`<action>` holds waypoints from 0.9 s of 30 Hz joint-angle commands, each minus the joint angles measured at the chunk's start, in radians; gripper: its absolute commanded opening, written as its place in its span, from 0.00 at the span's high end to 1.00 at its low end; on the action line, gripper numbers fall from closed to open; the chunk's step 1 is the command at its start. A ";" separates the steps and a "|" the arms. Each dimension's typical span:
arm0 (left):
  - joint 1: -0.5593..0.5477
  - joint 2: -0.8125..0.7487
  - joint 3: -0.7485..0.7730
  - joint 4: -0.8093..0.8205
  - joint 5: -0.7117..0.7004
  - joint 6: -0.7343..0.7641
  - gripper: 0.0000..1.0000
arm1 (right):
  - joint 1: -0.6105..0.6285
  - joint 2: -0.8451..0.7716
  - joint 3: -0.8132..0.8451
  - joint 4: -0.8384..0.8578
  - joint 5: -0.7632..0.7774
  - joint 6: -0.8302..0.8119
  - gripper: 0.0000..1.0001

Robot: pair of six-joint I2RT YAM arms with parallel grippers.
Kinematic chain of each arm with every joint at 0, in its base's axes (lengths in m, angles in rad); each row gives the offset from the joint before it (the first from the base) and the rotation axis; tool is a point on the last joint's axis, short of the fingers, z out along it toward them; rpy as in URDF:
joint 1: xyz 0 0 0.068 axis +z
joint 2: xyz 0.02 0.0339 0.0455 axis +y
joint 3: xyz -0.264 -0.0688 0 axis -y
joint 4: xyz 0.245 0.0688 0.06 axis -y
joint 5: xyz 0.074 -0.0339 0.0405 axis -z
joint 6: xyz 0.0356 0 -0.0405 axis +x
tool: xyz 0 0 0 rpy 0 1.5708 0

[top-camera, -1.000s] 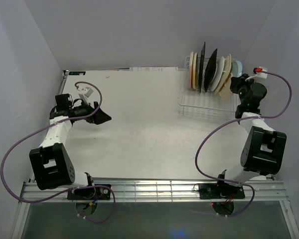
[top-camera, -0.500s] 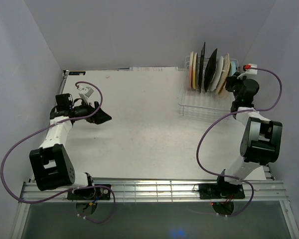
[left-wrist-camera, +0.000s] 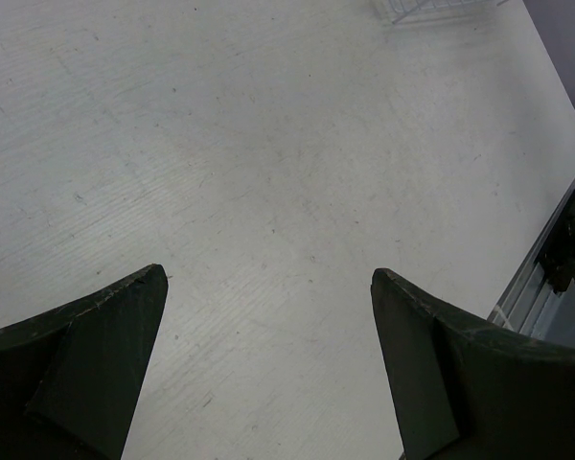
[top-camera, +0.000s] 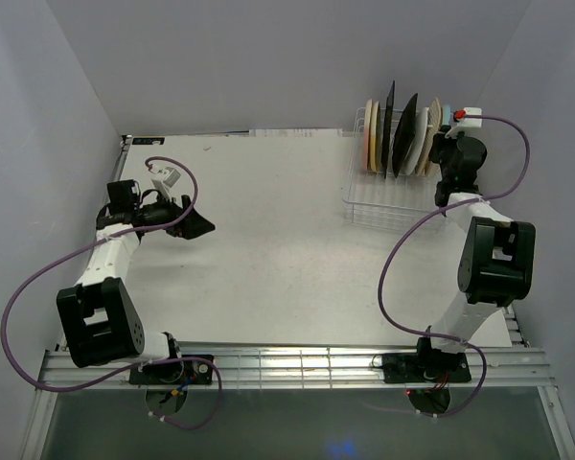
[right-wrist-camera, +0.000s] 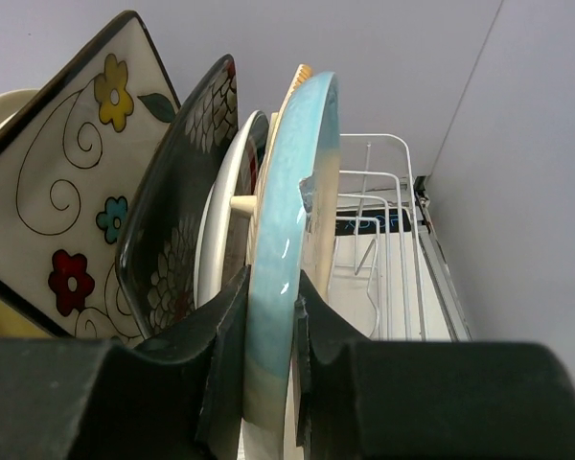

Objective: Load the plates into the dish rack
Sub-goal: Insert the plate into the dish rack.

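Upright in the far-right rack [top-camera: 391,199] stand the plates [top-camera: 401,136]; the right end effector [right-wrist-camera: 270,286] pinches the rightmost, blue plate [right-wrist-camera: 289,182]; the left end effector [left-wrist-camera: 268,307] gapes wide.

The blue-cream plate [right-wrist-camera: 278,268] shades from pale blue to cream. Toward nine o'clock stand a white plate [right-wrist-camera: 220,225], a black plate [right-wrist-camera: 172,211] with whitish petals, and a cream plate [right-wrist-camera: 67,182] with yellow, blue and red flowers and black scrolls. The rack [right-wrist-camera: 383,137] is white wire.

Left arm's bent out to its side, left hand [left-wrist-camera: 268,278] wide open, right arm's stretched far forward, right hand [right-wrist-camera: 268,307] pinching the blue-cream plate [right-wrist-camera: 289,163].
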 commanded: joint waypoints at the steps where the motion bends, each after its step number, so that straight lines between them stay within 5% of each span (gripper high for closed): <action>1: -0.009 -0.040 -0.009 0.011 0.015 0.013 0.02 | 0.046 -0.007 0.071 0.149 -0.107 -0.072 0.92; 27: -0.010 -0.067 -0.020 0.007 0.015 0.017 0.02 | 0.037 -0.066 -0.132 0.254 -0.080 -0.013 0.87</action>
